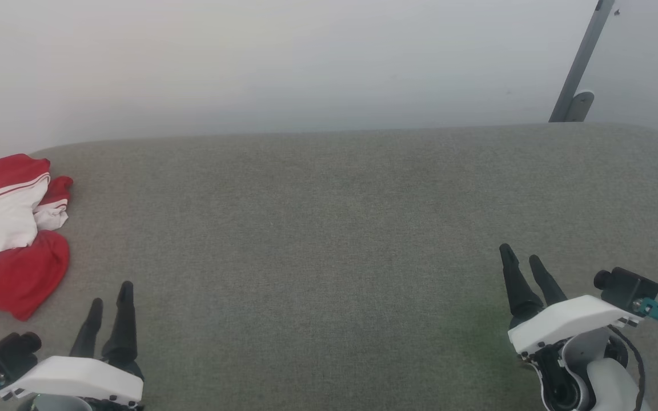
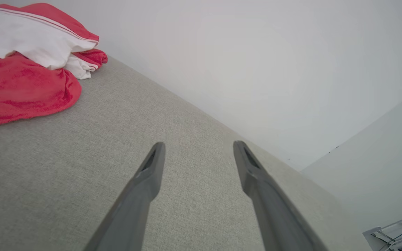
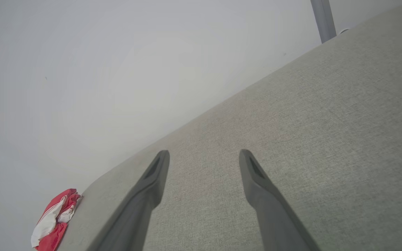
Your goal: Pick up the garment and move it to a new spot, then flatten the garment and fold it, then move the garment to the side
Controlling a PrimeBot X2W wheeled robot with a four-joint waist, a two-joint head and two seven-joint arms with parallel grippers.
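Lying in a crumpled heap at the far left edge of the grey woven-fabric surface is the garment, a red soft T-shirt with white sleeve panels and thin red-and-white stripe trim. Its longer side runs from the near edge toward the pale wall. Red cloth is bunched at the near end, with white folds beyond it. Which end is the collar cannot be told.

Just to the right of the heap and nearer the robot, the left claw hovers with its two long dark fingers spread, holding nothing, tips aimed toward the wall. Across a wide stretch of grey cloth, the right claw is likewise spread and empty, well apart from the shirt. A slim grey metal pole leans at the upper right.

Judging from this, nothing is done yet: pickup, moving, flattening, folding and setting aside are all left.
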